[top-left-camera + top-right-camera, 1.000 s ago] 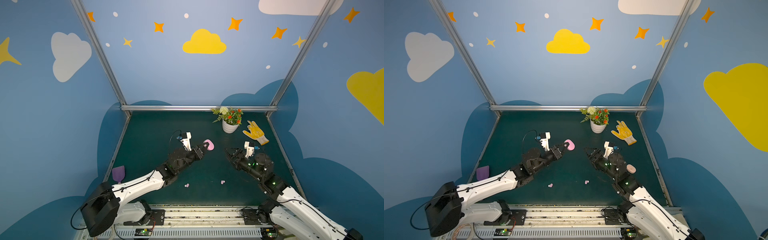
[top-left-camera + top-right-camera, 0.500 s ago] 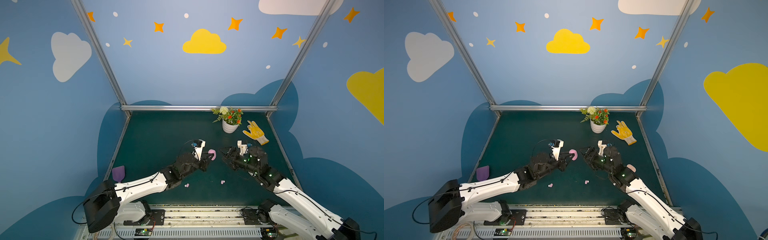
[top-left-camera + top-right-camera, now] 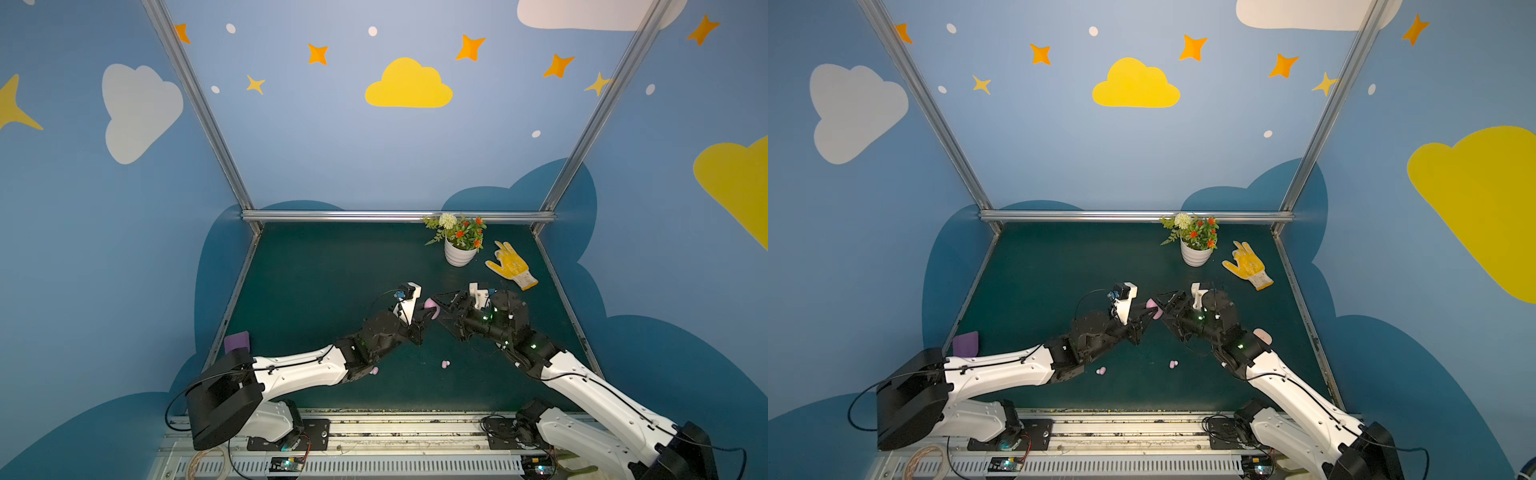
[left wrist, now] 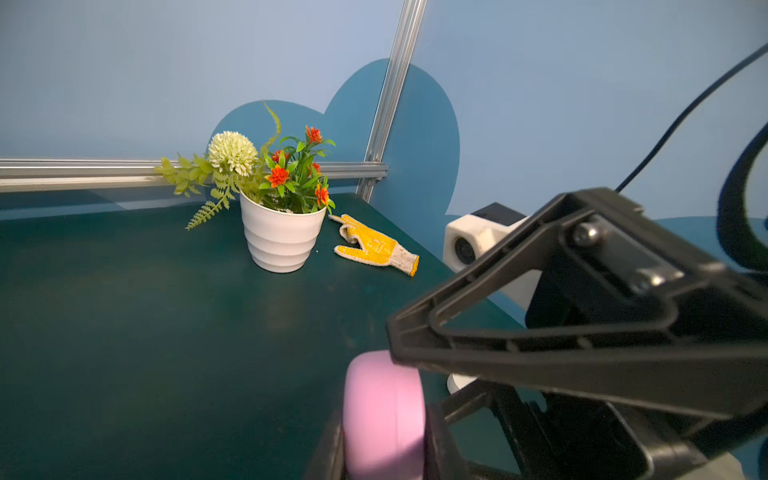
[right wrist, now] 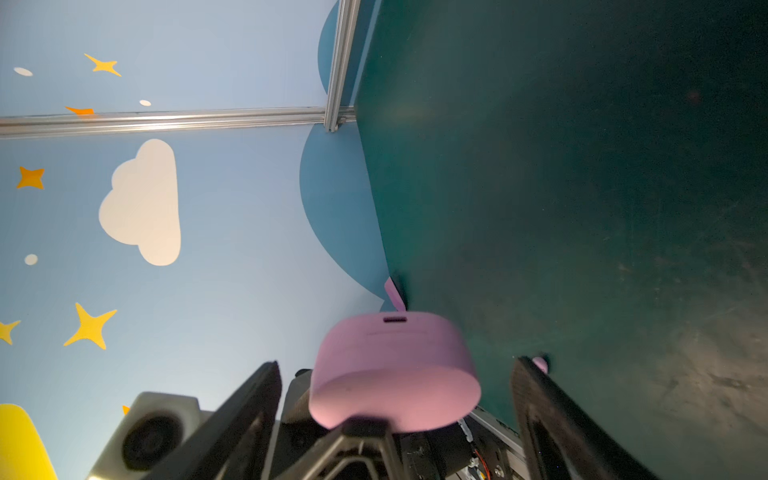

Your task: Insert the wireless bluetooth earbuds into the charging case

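Note:
A lilac-pink charging case [image 3: 433,309] [image 3: 1153,309] hangs above the middle of the mat, lid closed, with my left gripper [image 3: 428,314] [image 4: 384,440] shut on it. The case [image 4: 382,411] sits squeezed between those fingers in the left wrist view. My right gripper [image 3: 439,311] [image 5: 395,368] is open, with one finger on each side of the case [image 5: 395,374], neither touching it. Small lilac earbuds lie on the mat in front: one pair [image 3: 445,364] [image 3: 1173,364] and another [image 3: 375,370] [image 3: 1100,370] by the left arm. One earbud [image 5: 540,364] peeks past a right finger.
A white flower pot [image 3: 459,253] and a yellow glove [image 3: 512,266] lie at the back right. A peach case [image 3: 1262,336] lies beside the right arm. A purple object [image 3: 237,340] rests at the mat's left edge. Metal frame rails border the mat.
Both arms have swung in toward the middle. The left carried the case rightward, and the right gripper opened wider and came around it.

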`<move>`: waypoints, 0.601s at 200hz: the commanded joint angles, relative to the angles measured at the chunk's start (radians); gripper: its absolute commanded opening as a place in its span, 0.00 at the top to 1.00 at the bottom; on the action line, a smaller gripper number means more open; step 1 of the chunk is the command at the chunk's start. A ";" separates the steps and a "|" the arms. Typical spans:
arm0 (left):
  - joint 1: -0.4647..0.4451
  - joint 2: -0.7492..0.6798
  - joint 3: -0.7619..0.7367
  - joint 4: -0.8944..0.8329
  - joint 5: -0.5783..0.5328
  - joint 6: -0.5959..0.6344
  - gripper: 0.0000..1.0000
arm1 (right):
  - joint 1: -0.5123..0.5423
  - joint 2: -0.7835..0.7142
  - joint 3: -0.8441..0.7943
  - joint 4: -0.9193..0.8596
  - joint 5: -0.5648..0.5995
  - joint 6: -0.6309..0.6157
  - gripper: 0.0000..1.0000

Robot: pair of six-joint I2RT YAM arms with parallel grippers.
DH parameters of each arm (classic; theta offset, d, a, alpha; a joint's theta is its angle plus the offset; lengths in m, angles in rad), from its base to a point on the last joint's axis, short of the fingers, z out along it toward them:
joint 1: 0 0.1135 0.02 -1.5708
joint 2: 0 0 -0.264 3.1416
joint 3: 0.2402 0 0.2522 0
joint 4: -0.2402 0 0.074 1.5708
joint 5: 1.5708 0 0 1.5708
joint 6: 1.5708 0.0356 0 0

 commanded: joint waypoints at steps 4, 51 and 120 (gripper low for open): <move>-0.011 0.015 0.004 0.076 -0.031 0.008 0.97 | 0.008 0.003 -0.022 0.076 0.029 0.054 0.16; -0.018 0.018 0.000 0.098 -0.046 -0.021 0.97 | 0.011 0.001 -0.042 0.125 0.062 0.076 0.20; -0.019 0.035 0.004 0.110 -0.052 -0.024 0.97 | 0.022 0.004 -0.044 0.158 0.076 0.089 0.28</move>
